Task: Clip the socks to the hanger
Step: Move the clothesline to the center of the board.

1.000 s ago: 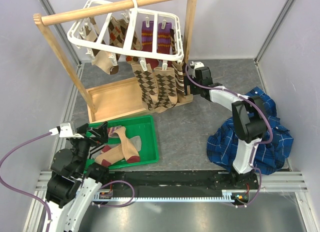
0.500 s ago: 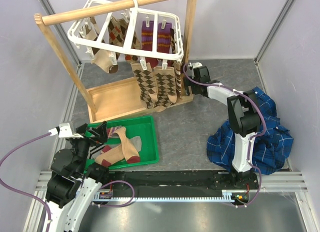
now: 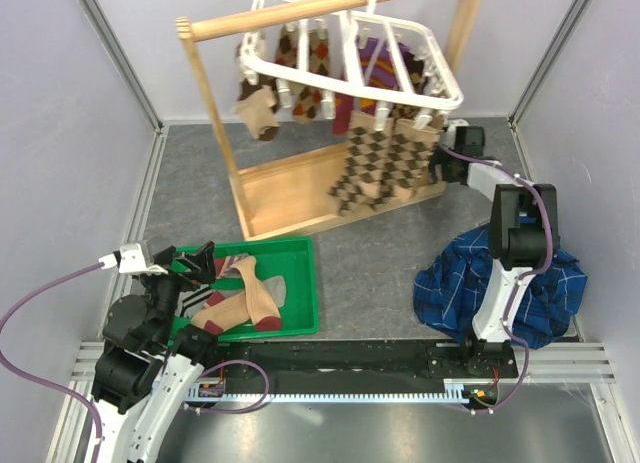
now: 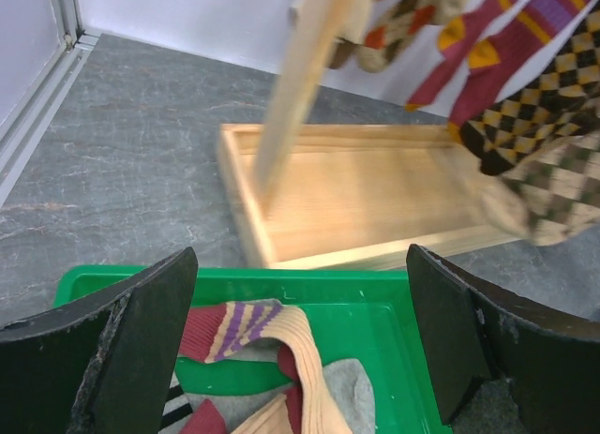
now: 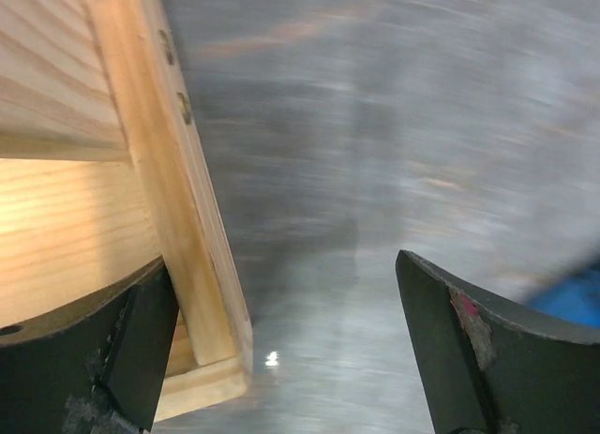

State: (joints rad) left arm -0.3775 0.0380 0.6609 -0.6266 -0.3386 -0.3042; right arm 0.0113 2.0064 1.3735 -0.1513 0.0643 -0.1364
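Several socks, tan with maroon toes and cuffs (image 3: 255,298) and grey (image 4: 349,396), lie heaped in a green tray (image 3: 300,245). The tan sock also shows in the left wrist view (image 4: 305,345). My left gripper (image 3: 200,266) is open and empty, high above the tray's left end. The white grid hanger (image 3: 410,68) hangs from the wooden rail with argyle socks (image 3: 375,163) and one tan sock (image 3: 260,108) clipped on. My right gripper (image 3: 440,170) is open at the right corner of the stand's base (image 5: 56,228). That corner sits between its jaws, by the left finger (image 5: 291,359).
The wooden rail stand (image 3: 300,188) stands at the back centre, its tray-like base also in the left wrist view (image 4: 375,190). A blue plaid cloth (image 3: 540,283) lies at the right by the right arm's base. Walls close in on three sides.
The wooden stand, with hanger and hung socks, has slid to the right and back. My right arm has swung right with it. The left arm and tray have not moved.
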